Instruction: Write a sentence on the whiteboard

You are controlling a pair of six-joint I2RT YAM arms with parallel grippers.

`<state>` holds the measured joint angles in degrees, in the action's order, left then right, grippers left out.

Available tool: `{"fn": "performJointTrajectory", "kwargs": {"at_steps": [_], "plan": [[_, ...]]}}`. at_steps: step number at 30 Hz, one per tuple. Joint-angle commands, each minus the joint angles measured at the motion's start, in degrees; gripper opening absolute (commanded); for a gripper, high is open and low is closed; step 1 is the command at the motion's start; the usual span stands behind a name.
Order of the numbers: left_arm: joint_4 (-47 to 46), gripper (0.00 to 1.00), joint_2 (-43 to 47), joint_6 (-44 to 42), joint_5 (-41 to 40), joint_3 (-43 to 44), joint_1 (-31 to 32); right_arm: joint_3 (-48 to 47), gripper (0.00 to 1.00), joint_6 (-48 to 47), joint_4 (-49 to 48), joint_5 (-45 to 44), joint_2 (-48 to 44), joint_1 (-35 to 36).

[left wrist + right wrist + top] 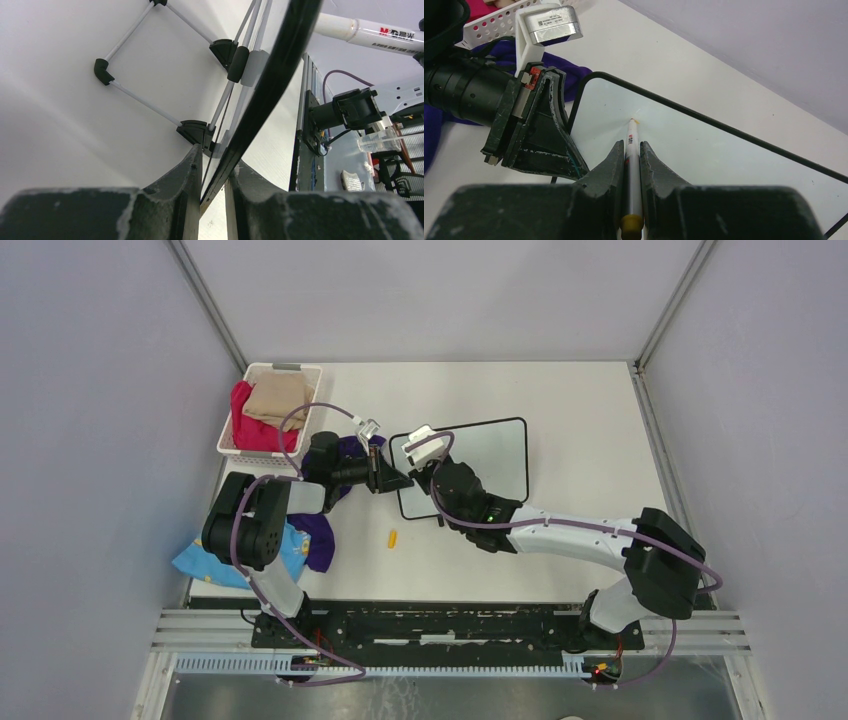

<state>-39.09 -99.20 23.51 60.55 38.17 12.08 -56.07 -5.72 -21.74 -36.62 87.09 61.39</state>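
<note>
One glossy white whiteboard [495,450], thin black round-cornered frame, sits mid table [580,400], its nine-o'clock edge pinched by the left hand [212,167], while the right hand [630,150] clamps one white marker [631,132], tip on it.

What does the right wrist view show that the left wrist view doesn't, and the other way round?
Only right wrist: the board's writing face with no writing visible, the marker tip at it, the right gripper shut on the marker, the basket and a purple cloth.
Only left wrist: the board edge-on between the left gripper's fingers, and white rods with black joints.
Both: board, marker, and the left gripper shut on the board's frame.
</note>
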Motion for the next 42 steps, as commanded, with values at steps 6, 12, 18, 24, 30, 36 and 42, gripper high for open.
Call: {"fn": "performJointTrajectory", "kwargs": {"at_steps": [6,12,18,24,30,36,42], "plan": [[3.9,0.27,0.41,-3.68,-1.3,0.92,0.88,-2.29,0.0,0.25,0.73,1.7,0.81,0.14],[4.98,0.27,0.63,-4.5,-1.48,1.09,1.02,-1.11,0.0,0.7,1.94,2.09,0.36,0.08],[5.43,0.27,0.67,-4.68,-1.66,1.18,1.11,0.08,0.0,0.79,2.65,-1.2,-0.45,0.09],[5.71,0.27,0.67,-4.83,-1.59,1.28,1.27,0.69,0.0,1.14,3.69,-4.88,-1.27,-0.15],[6.03,0.27,0.82,-5.09,-1.83,1.35,1.37,1.17,0.0,1.75,5.0,-3.51,-1.46,-0.22],[6.31,0.27,0.94,-5.31,-1.91,1.44,1.55,1.93,0.0,2.17,6.88,-1.45,-1.66,-0.18],[6.48,0.27,0.96,-5.38,-1.85,1.47,1.68,1.85,0.0,2.88,6.94,2.09,-1.5,-0.13]]}}
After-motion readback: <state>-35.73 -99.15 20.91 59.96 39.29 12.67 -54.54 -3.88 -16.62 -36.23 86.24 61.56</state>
